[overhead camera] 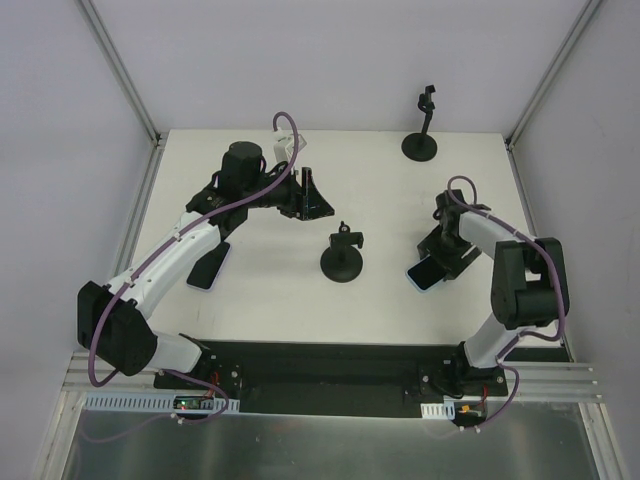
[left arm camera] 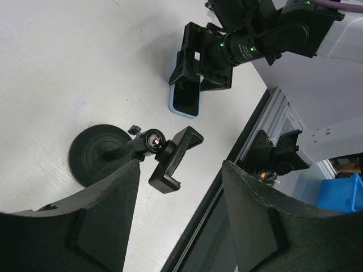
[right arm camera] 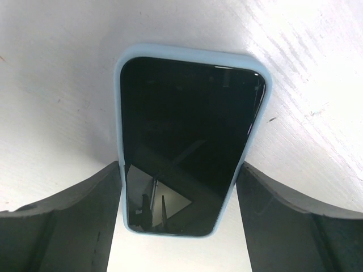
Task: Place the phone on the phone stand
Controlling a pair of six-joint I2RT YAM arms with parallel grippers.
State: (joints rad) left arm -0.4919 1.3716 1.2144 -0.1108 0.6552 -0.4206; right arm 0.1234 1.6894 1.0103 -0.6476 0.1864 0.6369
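Note:
A phone in a light blue case lies screen up on the white table, at the right in the top view. My right gripper is low over it, and its two fingers press on the phone's long sides; it also shows in the top view. The black phone stand, with a round base and a clamp head, stands at the table's middle. In the left wrist view the stand is between and beyond my left gripper's fingers. My left gripper is open and empty, above the table behind the stand.
A second phone in a blue case lies at the left, partly under my left forearm. A second black stand is at the back right. The table's front edge and a metal rail run close to the right phone.

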